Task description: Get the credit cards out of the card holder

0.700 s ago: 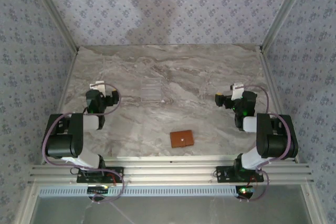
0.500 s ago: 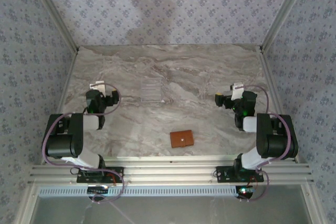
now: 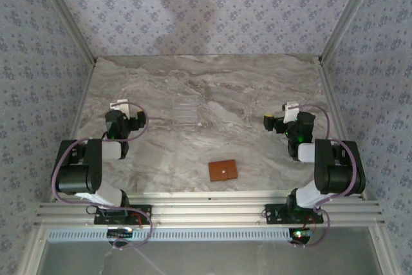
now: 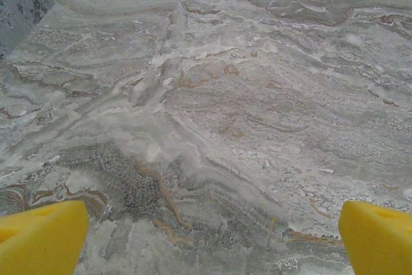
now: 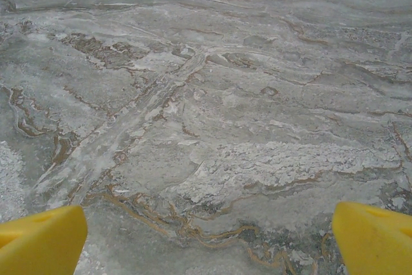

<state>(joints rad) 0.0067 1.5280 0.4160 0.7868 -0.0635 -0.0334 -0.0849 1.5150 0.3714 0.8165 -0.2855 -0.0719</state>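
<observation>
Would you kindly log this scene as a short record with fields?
wallet: closed, flat on the table near its front edge, roughly centred
rack: clear plastic, farther back, left of the wallet
left gripper: open wide over bare table
right gripper: open wide over bare table
progress: wallet not yet opened

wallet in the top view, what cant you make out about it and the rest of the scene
- Any cards: hidden by the closed cover of the wallet in the top view, so the count is unknown.
- The snap on the wallet: too small in the top view.
- The rack: clear and faint against the marble in the top view, so its contents cannot be told.
- The left end effector and right end effector: fingers cut off by the bottom edge of each wrist view.
</observation>
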